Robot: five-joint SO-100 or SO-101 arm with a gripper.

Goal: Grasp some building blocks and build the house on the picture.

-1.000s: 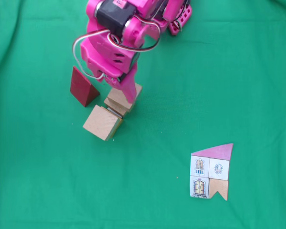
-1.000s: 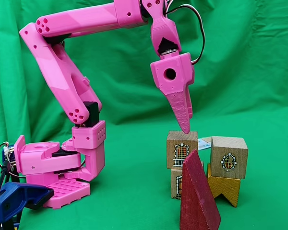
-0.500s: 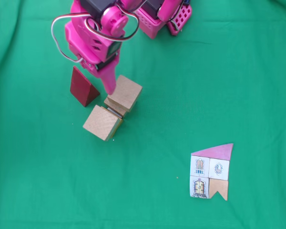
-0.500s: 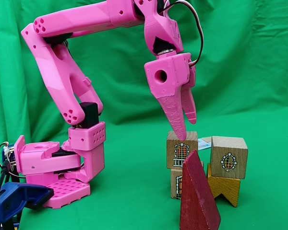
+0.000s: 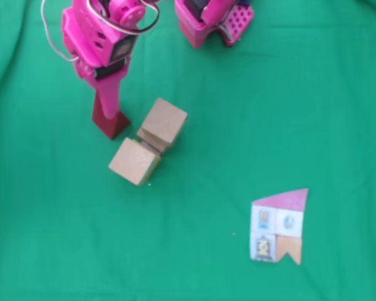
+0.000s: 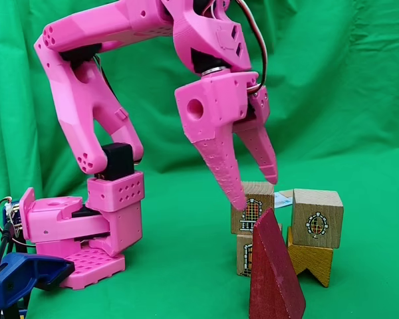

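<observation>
Claw [image 6: 256, 191] fingers now spread, I have swung it off the stacked cubes [image 5: 164, 121] over the red wedge [image 5: 108, 119], probably lining up the roof pick.

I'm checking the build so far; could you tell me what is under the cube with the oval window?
In a fixed view, that cube rests on a notched yellow-brown block. The red wedge covers the notched block's left edge.

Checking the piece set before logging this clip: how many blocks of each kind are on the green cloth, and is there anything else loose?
Light-wood cubes: 3
Darker yellow-brown notched block: 1
Dark red wedge: 1
Paper house picture: 1
Total: 6 (5 blocks, 1 paper picture)
</observation>
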